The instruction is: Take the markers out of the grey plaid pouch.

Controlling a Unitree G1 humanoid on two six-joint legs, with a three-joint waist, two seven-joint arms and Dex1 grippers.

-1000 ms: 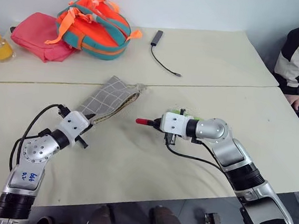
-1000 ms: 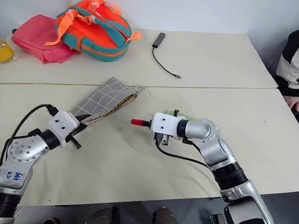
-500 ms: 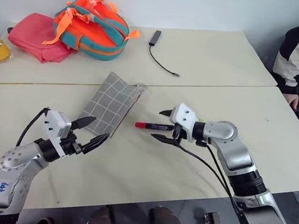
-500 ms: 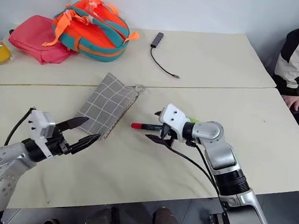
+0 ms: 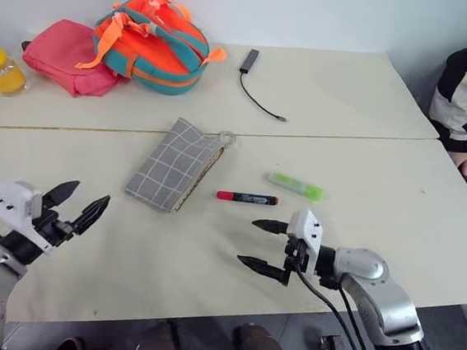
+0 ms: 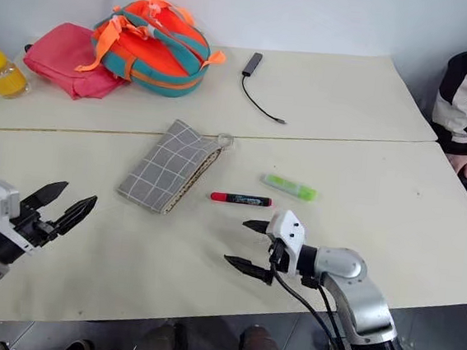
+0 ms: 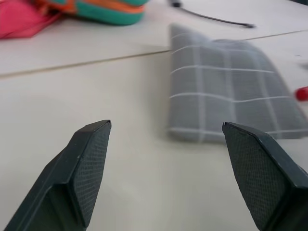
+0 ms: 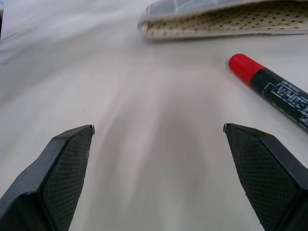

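Grippers sat nearest the table's front edge: the left gripper (image 5: 71, 207) with its black fingers spread apart and empty, and the right gripper (image 5: 265, 246) likewise spread wide and holding nothing. Just beyond the right one lay the slim red-and-black marker (image 5: 248, 198) flat on the cream tabletop (image 5: 397, 199), and a little farther off, to its right, the shorter light-green highlighter (image 5: 294, 185). Both pens rested outside the flat grey plaid fabric pouch (image 5: 171, 165), which lay beside the marker with its beige dotted lining showing along the open edge; whether anything remained inside could not be told. Judging by this, the task looked essentially done. Farther back sat a black cable with adapter (image 5: 258, 86), an orange-teal backpack (image 5: 151, 43) and a pink bag (image 5: 63, 55).
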